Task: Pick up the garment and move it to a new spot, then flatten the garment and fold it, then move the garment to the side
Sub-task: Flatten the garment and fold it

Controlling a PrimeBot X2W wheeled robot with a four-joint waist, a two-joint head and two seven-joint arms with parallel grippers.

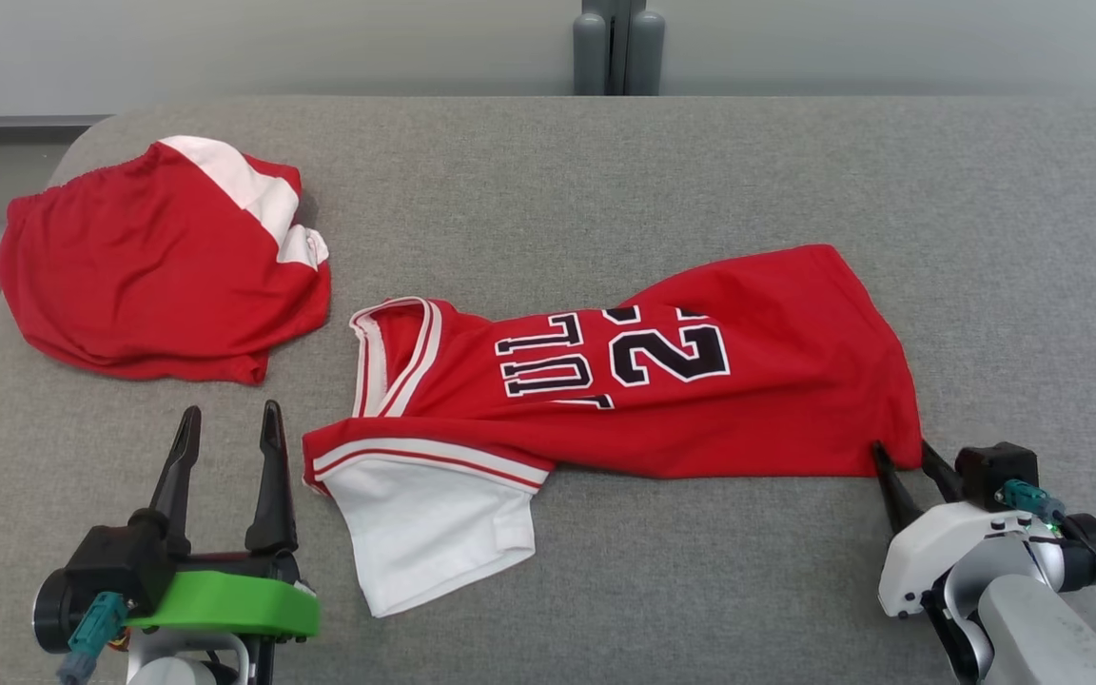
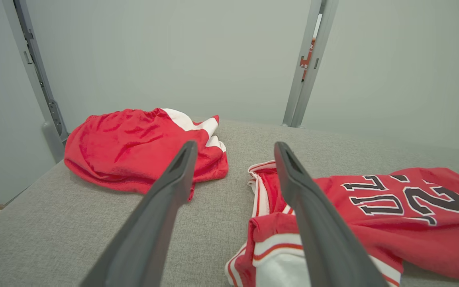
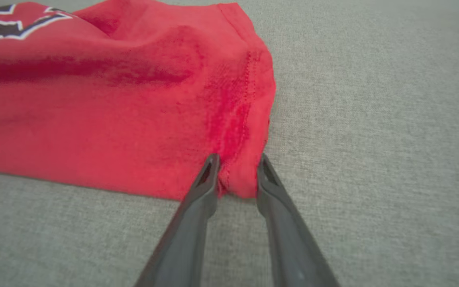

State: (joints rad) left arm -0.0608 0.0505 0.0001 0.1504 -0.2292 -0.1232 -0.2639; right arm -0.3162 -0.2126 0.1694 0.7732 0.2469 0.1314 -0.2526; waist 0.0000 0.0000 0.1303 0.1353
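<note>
1. Red knit cloth makes up the jersey [image 1: 662, 381]; it is judged light, limp and a little slippery, so sagging and creasing are expected wherever it is not supported
2. The jersey is laid crosswise on the grey padded table [image 1: 605, 171], collar to the left and hem to the right, partly rumpled; the red shorts [image 1: 158, 276] are seen apart from it at the far left
3. Hold is best taken at stitched edges, namely the hem corner [image 3: 239, 179] and the white sleeve [image 1: 424, 533], where doubled cloth is less likely to slip
4. The right gripper [image 3: 238, 159] is set low at that hem corner, fingers narrowed with a bunch of cloth between them; whether it is firmly pinched cannot be told
5. The left gripper [image 1: 230, 409] is held wide and empty just beside the sleeve, fingers pointed away from the robot
</note>
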